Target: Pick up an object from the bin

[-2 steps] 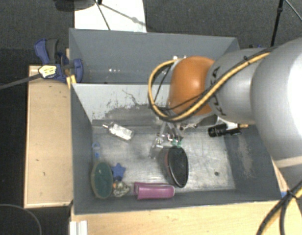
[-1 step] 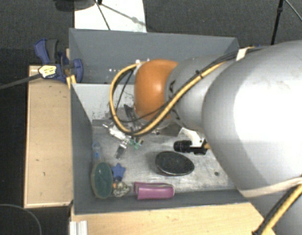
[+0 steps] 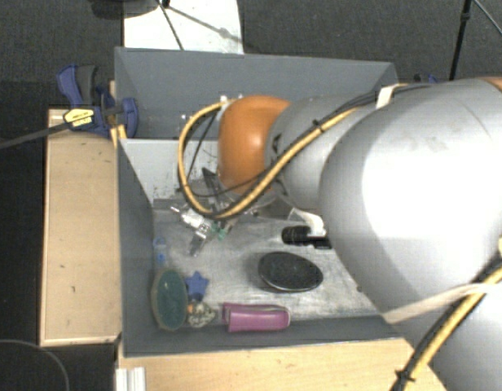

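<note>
Bin (image 3: 251, 88) things loose on floor, none seen pinched. Pincer (image 3: 199, 233) low at far left, likely down for floor grab; spread or pressed: cannot tell. Nearest: small blue bit (image 3: 160, 256) by left wall. Green oval (image 3: 169, 300), purple tube (image 3: 257, 318), black disc (image 3: 290, 272) nearer front.

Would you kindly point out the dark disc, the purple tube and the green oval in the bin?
dark disc (image 3: 290, 272), camera view, centre of its top face.
purple tube (image 3: 257, 318), camera view, middle of its length.
green oval (image 3: 169, 299), camera view, centre of its face.
</note>
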`<act>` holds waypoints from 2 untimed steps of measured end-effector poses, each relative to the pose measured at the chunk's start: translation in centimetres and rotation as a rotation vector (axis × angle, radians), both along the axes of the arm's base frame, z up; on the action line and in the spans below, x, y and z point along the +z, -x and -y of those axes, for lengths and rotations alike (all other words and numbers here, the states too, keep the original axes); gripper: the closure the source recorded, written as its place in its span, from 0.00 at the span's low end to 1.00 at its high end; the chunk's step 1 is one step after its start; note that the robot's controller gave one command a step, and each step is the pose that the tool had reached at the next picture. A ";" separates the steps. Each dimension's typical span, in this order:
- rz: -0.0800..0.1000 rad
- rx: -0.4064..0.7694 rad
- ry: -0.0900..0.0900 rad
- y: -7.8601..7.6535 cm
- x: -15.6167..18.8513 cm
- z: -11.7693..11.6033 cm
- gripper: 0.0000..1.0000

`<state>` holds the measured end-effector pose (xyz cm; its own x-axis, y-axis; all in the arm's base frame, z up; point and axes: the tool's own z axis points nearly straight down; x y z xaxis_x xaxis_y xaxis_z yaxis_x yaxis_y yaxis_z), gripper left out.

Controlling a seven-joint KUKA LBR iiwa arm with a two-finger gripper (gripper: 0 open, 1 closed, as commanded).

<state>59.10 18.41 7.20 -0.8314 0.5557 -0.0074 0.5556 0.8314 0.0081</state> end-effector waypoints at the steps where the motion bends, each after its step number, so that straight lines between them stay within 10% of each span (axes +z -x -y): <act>1: -0.004 0.005 0.001 -0.1 0.1 0.0 0.00; 2: -0.002 0.006 0.002 -0.2 0.2 0.0 1.00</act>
